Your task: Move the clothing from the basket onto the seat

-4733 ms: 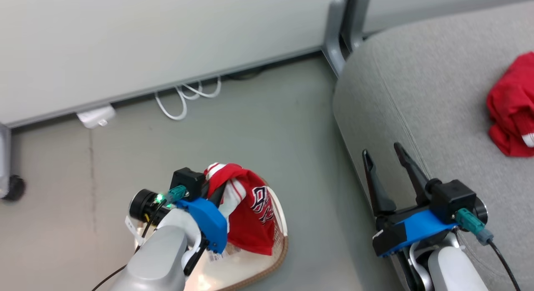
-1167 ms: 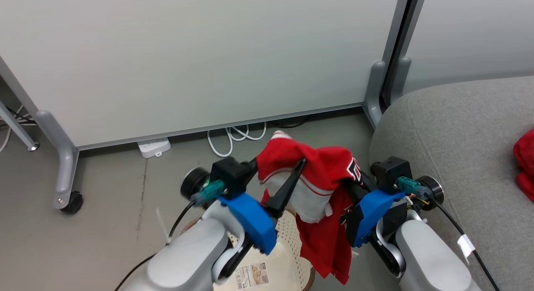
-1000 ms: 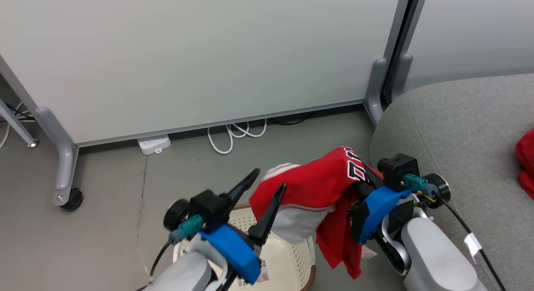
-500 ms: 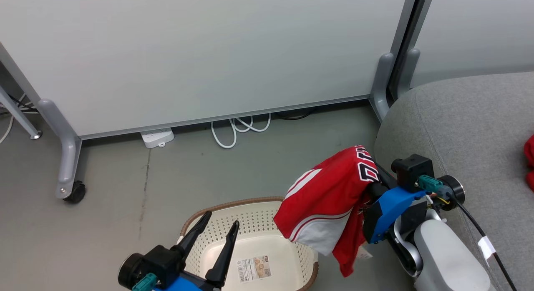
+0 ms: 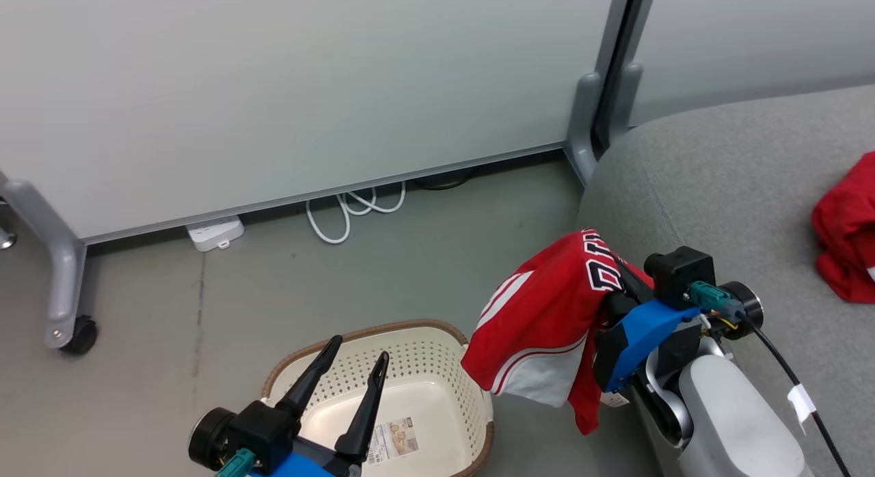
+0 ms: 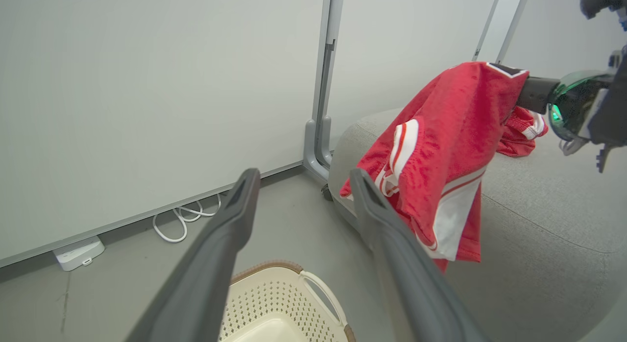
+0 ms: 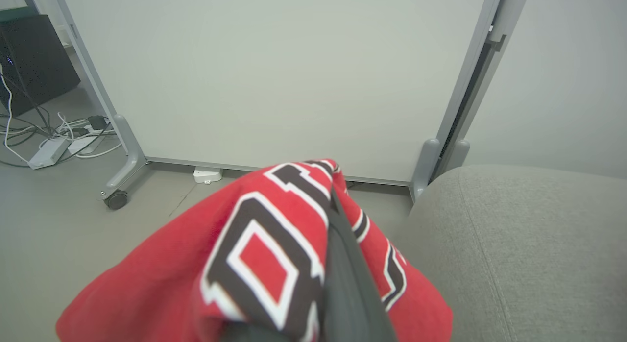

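Even soft light, sharp, wide-angle distortion

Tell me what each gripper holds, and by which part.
The right gripper holds the soft red garment with white stripes, by a bunched fold near its black-and-white lettering. The left gripper is open, empty.

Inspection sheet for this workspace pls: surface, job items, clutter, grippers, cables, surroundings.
Surface: grey floor, the basket stands on it.
Job's things: visible part of basket holds only a label; hanging garment beside the seat; second garment lies on seat.
Clutter: nothing seen.
Grippers: left gripper open, empty, above basket; right gripper shut on hanging garment.
Cables: white cable looped by power strip; black cable off right wrist.
Surroundings: pale partition, caster.
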{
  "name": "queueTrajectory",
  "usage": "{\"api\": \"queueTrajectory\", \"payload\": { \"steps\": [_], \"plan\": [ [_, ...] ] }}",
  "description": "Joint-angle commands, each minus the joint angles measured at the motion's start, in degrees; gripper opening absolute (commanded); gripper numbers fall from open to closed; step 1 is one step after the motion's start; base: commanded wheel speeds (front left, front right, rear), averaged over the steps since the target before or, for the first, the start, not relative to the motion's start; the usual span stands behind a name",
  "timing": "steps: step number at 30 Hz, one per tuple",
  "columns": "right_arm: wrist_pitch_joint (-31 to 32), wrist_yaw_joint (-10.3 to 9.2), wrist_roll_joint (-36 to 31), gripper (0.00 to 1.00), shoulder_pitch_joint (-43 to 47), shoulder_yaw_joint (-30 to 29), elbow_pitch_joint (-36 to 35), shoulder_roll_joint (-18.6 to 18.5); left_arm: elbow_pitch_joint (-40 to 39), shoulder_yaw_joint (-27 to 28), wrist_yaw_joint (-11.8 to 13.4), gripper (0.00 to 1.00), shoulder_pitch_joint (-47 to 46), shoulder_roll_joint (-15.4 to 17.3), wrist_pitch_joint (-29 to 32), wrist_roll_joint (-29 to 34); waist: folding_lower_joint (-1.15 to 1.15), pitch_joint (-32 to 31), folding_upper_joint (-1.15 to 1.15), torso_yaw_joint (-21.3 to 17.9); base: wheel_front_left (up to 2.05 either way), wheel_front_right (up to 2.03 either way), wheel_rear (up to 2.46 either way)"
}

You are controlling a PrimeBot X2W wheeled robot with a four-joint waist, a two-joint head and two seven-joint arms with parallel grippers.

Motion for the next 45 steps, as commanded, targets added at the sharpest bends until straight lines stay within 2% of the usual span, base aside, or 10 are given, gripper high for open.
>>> {"api": "queueTrajectory", "payload": {
  "steps": [1, 2, 3, 15, 23, 33, 37, 42, 45],
  "plan": [
    [-0.07, -0.02, 0.05, 0.00, -0.70, -0.07, -0.26, 0.04, -0.28, -0.04, -0.20, 1.00, -0.48, 0.01, -0.19, 0.31, 0.00, 0.53, 0.00, -2.43, 0.00, 0.00, 0.00],
    [-0.19, -0.02, 0.14, 0.00, -0.92, -0.09, -0.13, -0.03, -0.38, -0.12, -0.25, 1.00, -1.06, -0.03, -0.19, 0.54, 0.00, 0.90, 0.00, -4.48, 0.00, 0.00, 0.00],
    [-0.19, -0.02, 0.14, 0.00, -0.92, -0.09, -0.13, -0.03, -0.38, -0.12, -0.25, 1.00, -1.06, -0.03, -0.19, 0.54, 0.00, 0.90, 0.00, -4.48, 0.00, 0.00, 0.00],
    [-1.60, -0.02, 0.19, 0.00, -0.03, -1.80, 0.62, 0.59, -0.28, -2.17, -0.27, 1.00, -2.16, 0.80, -0.19, -0.15, 0.00, 2.61, 0.00, -17.70, 0.00, 0.00, 0.00],
    [-2.28, -0.02, 0.21, 0.00, 1.01, -2.62, 1.42, 1.20, 0.21, -2.45, -0.27, 1.00, -2.52, 1.45, -0.19, -0.46, 0.00, 2.71, 0.00, -23.50, 0.00, 0.00, 0.00],
    [-2.44, -0.02, 0.65, 0.00, 1.21, -2.79, 1.53, 1.11, 0.03, -2.78, -0.27, 1.00, -2.64, 1.37, -0.19, -0.35, 0.00, 2.80, 0.00, -25.18, 0.00, 0.00, 0.00],
    [-2.09, -0.02, 1.74, 0.00, -2.46, -5.19, 0.64, 1.10, -0.41, -2.26, -0.28, 1.00, -2.58, 1.85, -0.19, -0.14, 0.00, 4.33, 0.00, -24.96, 0.00, 0.00, 0.00],
    [0.74, -0.02, 2.34, 0.00, -11.01, -9.50, -0.33, -2.13, -1.46, -2.68, -0.28, 1.00, -4.61, 3.42, -0.19, 0.80, 0.00, 8.66, 0.00, -23.75, 0.00, 0.00, 0.00],
    [3.27, -0.02, 3.13, 0.00, -18.16, -11.47, -0.79, -6.86, -2.47, -4.16, -0.28, 1.00, -7.09, 4.89, -0.19, 1.27, 0.00, 12.53, 0.00, -22.23, 0.00, 0.00, 0.00]
  ]
}}
